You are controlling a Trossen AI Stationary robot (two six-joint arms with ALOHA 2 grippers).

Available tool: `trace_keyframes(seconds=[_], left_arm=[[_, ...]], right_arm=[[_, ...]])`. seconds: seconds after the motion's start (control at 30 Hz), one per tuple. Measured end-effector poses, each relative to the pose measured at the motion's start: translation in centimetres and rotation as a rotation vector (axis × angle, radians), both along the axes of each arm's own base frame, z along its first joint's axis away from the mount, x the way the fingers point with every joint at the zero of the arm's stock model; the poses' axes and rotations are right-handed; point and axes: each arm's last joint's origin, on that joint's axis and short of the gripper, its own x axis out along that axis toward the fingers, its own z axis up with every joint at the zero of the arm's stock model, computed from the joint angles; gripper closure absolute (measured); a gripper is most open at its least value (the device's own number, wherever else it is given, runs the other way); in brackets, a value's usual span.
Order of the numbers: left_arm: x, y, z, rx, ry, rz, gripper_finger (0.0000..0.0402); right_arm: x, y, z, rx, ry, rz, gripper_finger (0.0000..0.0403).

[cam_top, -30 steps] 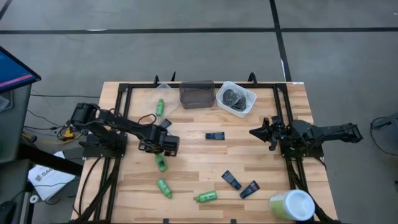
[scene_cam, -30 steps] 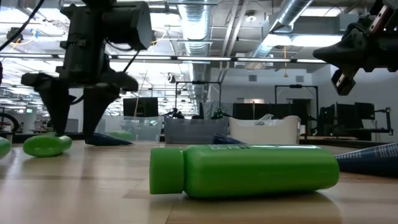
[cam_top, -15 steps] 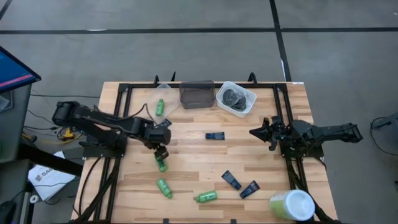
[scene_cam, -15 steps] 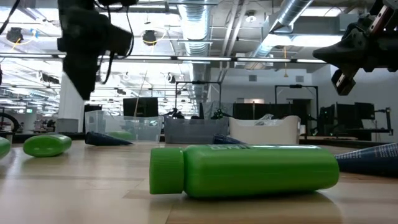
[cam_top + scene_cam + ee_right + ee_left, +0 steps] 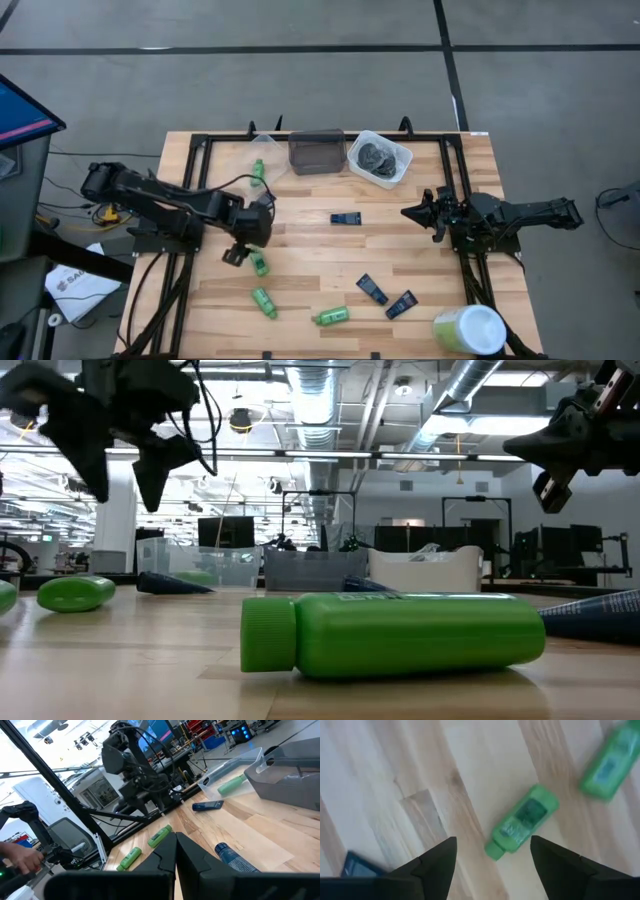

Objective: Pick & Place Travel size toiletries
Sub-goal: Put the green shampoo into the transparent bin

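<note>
Lying on its side on the wooden bench (image 5: 310, 250), a small green bottle (image 5: 260, 264) sits just beside and below the left hand (image 5: 240, 249), which hangs above it with its two dark fingers (image 5: 432, 867) spread wide and nothing between them. The left wrist view looks down on that bottle (image 5: 521, 821), cap toward the camera, framed by the open fingers, with a second green bottle (image 5: 610, 762) farther off and the corner of a dark blue sachet (image 5: 357, 866) at the edge. Two green bottles lie nearer the bench's front edge: one (image 5: 264, 302) to the left, another (image 5: 331, 317) toward the middle, which fills the low view (image 5: 392, 633). A fourth green bottle (image 5: 258, 171) rests at the back left inside a clear tub (image 5: 262, 140). One blue sachet (image 5: 346, 218) lies at mid-bench, and two others (image 5: 371, 289) (image 5: 402, 304) sit close together toward the front right. Dark grey round lumps (image 5: 376, 157) are gathered in a white tub (image 5: 397, 168) at the back, next to a dark tub (image 5: 316, 152). The right hand (image 5: 407, 212) waits over the bench's right side, its fingers pressed together and empty. A big pale green-and-white cylinder (image 5: 468, 330) stands at the front right corner.
</note>
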Motion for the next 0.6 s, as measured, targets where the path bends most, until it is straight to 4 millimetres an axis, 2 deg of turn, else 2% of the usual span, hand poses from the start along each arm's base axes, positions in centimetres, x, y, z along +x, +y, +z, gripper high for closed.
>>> trace_keyframes(seconds=[0.17,0.4,0.6], left_arm=[[-1.0,-0.1,-2.1,-0.033,0.052,-0.183,0.0147],[-2.3,0.1,-4.5,0.012,0.096,-0.414,0.0155],[-2.6,0.3,-5.9,0.039,0.061,-0.52,0.0158]], right_arm=[[0.0,0.0,0.0,0.0,0.0,0.0,0.0403],[0.0,0.0,0.0,0.0,0.0,0.0,0.0403],[0.0,0.0,0.0,0.0,0.0,0.0,0.0403]])
